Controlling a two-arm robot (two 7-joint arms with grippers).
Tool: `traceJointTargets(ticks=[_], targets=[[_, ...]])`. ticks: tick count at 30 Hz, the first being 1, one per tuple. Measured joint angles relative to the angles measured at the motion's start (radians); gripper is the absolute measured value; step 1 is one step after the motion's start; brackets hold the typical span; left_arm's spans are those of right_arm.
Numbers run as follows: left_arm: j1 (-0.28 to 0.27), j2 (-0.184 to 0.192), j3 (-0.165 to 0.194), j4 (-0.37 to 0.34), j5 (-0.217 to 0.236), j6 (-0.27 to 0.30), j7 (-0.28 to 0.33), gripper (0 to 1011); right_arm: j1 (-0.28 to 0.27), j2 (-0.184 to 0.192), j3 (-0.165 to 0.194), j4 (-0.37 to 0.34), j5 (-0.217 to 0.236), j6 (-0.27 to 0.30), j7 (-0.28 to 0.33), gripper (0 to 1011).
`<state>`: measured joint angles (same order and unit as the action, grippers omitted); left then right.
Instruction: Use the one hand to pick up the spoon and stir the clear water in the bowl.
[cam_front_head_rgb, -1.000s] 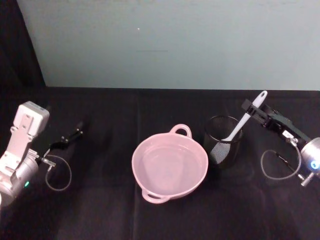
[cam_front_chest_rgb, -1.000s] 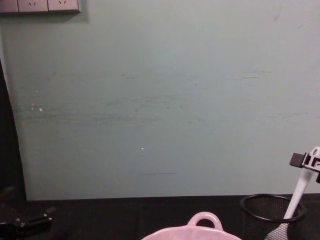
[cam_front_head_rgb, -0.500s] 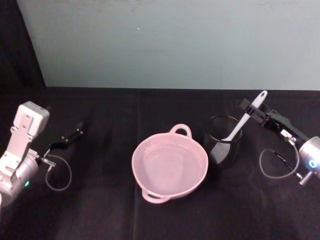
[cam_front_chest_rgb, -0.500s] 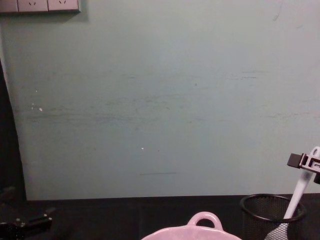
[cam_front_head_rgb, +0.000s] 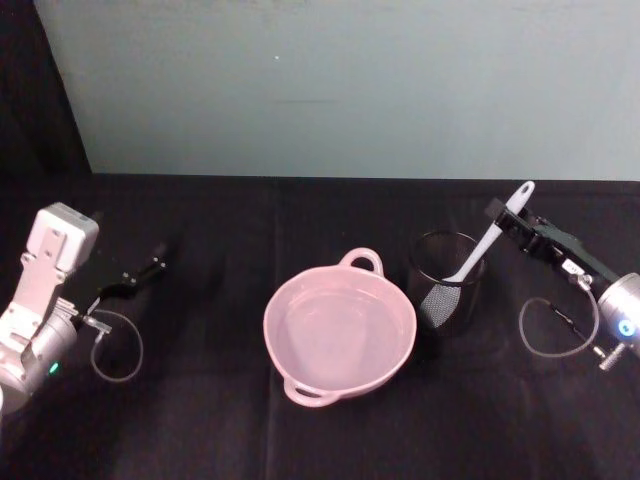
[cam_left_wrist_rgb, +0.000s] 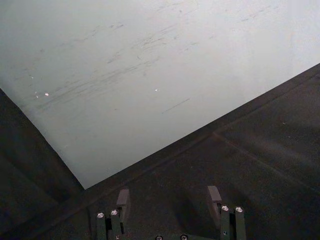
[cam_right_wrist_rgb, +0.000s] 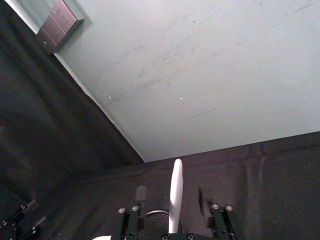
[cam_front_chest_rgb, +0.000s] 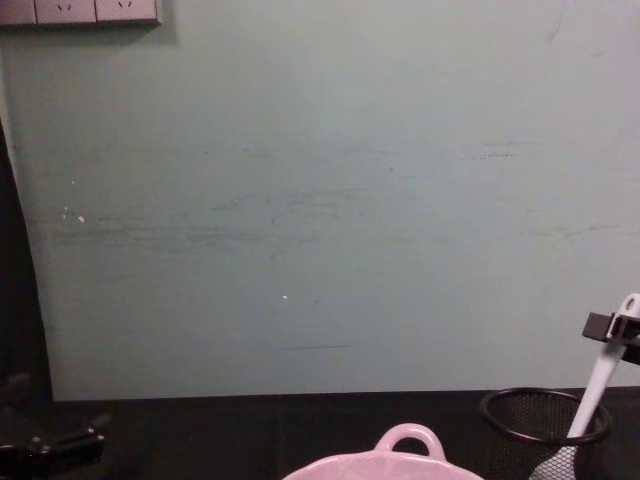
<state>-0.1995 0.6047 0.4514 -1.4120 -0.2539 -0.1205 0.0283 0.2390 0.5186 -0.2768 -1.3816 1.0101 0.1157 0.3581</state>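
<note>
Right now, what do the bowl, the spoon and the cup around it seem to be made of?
Bowl: glossy pink, ceramic or hard plastic; sheen leaves it open. Spoon: smooth white, likely plastic. Cup: black wire mesh, see-through, probably metal.

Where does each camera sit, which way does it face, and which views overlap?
Head: high, looking forward and down at the table; left gripper parked at left, right gripper at the spoon in the mesh cup.
Chest: low, facing the wall across the table; right gripper at the right edge.
Left wrist: on the left arm, facing the wall past its open fingers.
Right wrist: facing the wall, open fingers either side of the spoon handle.
Shared: head and chest both show bowl, mesh cup, spoon.
</note>
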Motion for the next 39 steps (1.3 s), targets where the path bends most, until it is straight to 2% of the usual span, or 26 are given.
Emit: traceJointTargets(ticks=[2, 7, 8, 9, 15, 17, 29, 32, 39], targets=[[0.000, 0.000, 0.000, 0.000, 0.000, 0.000, 0.000, 1005, 0.000, 0.000, 0.000, 0.000, 0.000, 0.000, 0.000, 593], [0.000, 0.000, 0.000, 0.000, 0.000, 0.000, 0.000, 1005, -0.001, 0.000, 0.001, -0.001, 0.000, 0.000, 0.000, 449], [0.000, 0.000, 0.000, 0.000, 0.000, 0.000, 0.000, 1005, -0.001, 0.000, 0.001, -0.001, 0.000, 0.000, 0.000, 390], [0.000, 0.000, 0.000, 0.000, 0.000, 0.000, 0.000, 1005, -0.001, 0.000, 0.001, -0.001, 0.000, 0.000, 0.000, 390], [0.000, 0.000, 0.000, 0.000, 0.000, 0.000, 0.000, 1005, -0.001, 0.000, 0.001, -0.001, 0.000, 0.000, 0.000, 169], [0.000, 0.000, 0.000, 0.000, 0.000, 0.000, 0.000, 1005, -0.001, 0.000, 0.001, -0.001, 0.000, 0.000, 0.000, 123], [0.000, 0.000, 0.000, 0.000, 0.000, 0.000, 0.000, 1005, -0.001, 0.000, 0.000, -0.001, 0.000, 0.000, 0.000, 110], [0.000, 0.000, 0.000, 0.000, 0.000, 0.000, 0.000, 1005, -0.014, 0.024, -0.002, -0.039, -0.042, -0.028, -0.002, 110], [0.000, 0.000, 0.000, 0.000, 0.000, 0.000, 0.000, 1005, -0.030, 0.074, -0.001, -0.135, -0.132, -0.042, -0.022, 110]])
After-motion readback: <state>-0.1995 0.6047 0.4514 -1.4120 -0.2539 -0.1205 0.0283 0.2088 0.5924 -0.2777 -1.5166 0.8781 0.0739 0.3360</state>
